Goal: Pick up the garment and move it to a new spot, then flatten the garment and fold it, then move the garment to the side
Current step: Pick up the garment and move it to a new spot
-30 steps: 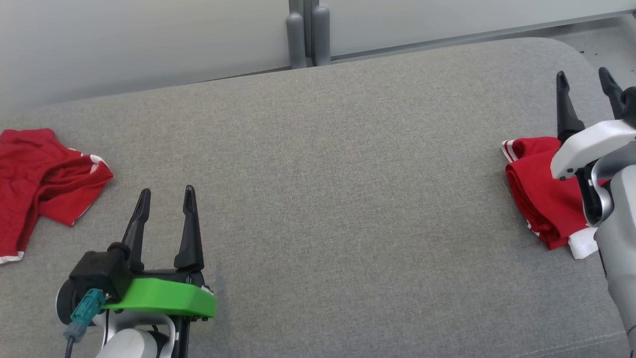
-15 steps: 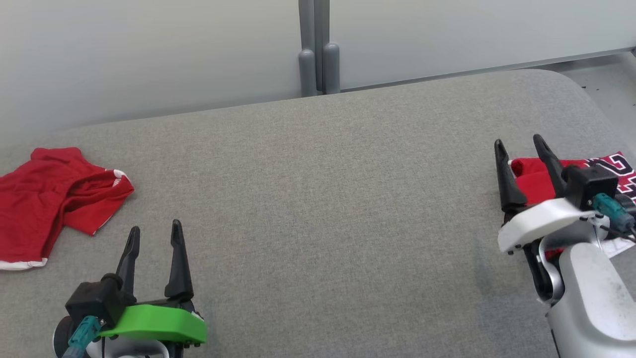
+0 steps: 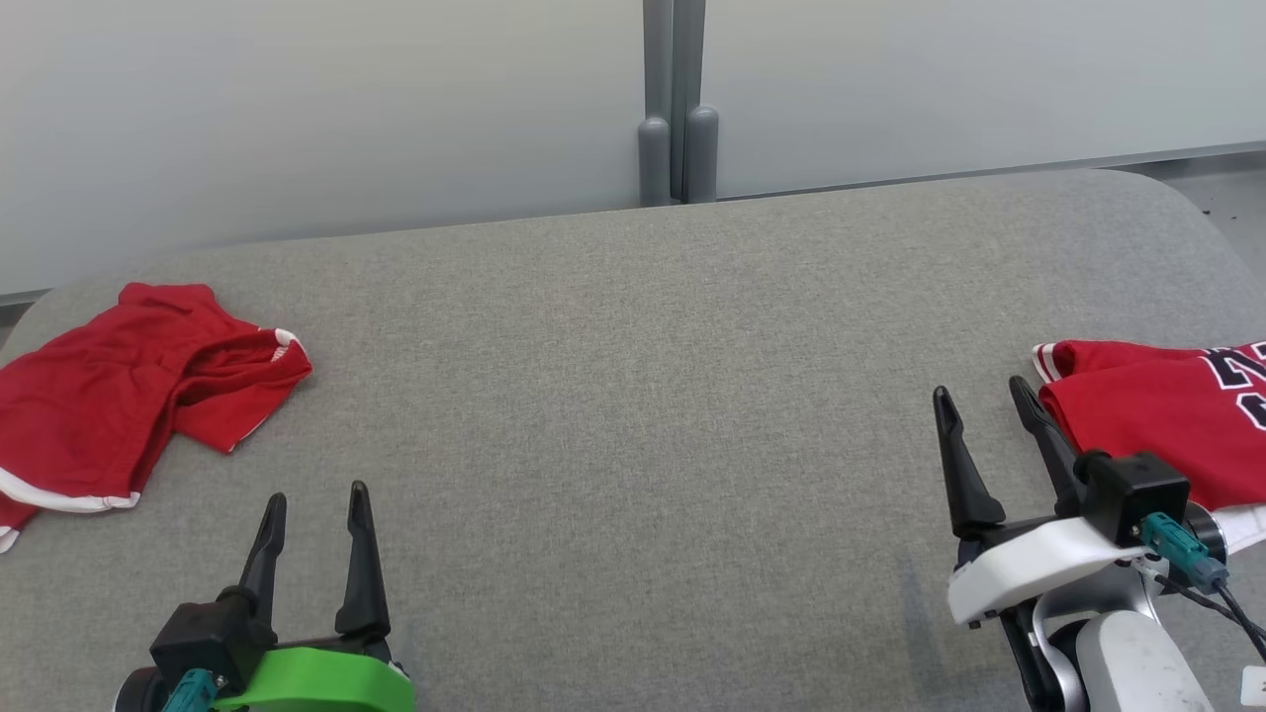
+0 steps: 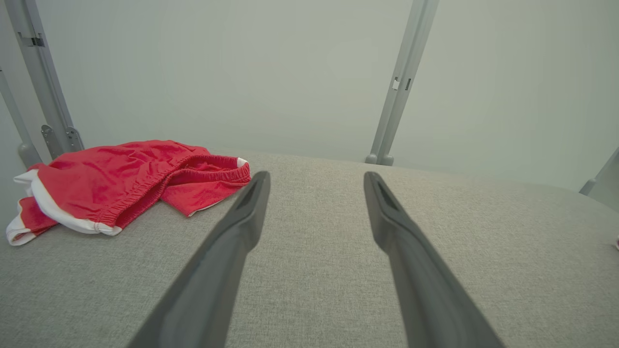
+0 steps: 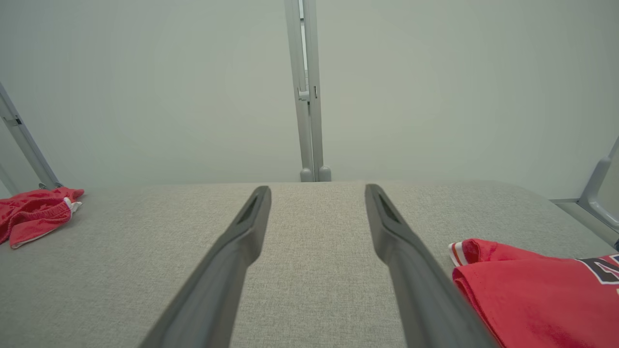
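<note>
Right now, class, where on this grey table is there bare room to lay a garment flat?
The wide middle of the grey table is bare, bordered by the crumpled red shorts at left, the red jersey at right and the open left gripper and right gripper at the near edge. Crowded: both ends, where the garments lie.

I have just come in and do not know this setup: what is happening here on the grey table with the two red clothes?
A two-armed robot is working with garments on a grey padded table. The left gripper and the right gripper are both open and hold nothing. A folded red jersey lies at the table's right edge, close beside the right gripper. Crumpled red shorts lie at the far left, not yet flattened or folded, and apart from the left gripper.
</note>
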Available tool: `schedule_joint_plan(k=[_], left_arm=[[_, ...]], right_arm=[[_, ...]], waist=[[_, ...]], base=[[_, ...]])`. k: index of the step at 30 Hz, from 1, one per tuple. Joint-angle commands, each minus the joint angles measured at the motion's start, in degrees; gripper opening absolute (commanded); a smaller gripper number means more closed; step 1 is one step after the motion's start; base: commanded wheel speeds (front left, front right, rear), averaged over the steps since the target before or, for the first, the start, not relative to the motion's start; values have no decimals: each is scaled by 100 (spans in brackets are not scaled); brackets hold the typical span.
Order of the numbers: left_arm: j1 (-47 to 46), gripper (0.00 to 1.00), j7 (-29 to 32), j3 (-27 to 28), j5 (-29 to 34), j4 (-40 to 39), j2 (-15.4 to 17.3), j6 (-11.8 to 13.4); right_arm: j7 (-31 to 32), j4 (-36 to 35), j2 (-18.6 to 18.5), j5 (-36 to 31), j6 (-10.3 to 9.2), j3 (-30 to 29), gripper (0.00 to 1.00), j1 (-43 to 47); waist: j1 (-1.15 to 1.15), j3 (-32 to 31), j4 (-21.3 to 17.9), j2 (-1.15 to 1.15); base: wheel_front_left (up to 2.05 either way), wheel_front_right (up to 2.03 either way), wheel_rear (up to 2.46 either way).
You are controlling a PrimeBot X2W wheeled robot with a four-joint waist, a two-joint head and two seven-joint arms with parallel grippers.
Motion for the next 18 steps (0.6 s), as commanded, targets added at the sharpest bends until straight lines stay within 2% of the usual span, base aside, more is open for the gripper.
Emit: schedule_joint_plan(k=[1,8,18], left_arm=[[87,100,-19,71,88,58,-36,-67],[123,100,-20,205,226,210,-220,-276],[163,100,-20,276,335,298,-347,-437]], right_arm=[[-40,-45,-11,114,0,1,100,110],[-168,20,-7,343,0,38,100,222],[-226,72,-7,338,0,133,100,197]], waist=[[0,-7,29,33],[0,-21,55,33],[0,-64,70,33]], base=[[0,0,0],[0,0,0],[0,0,0]])
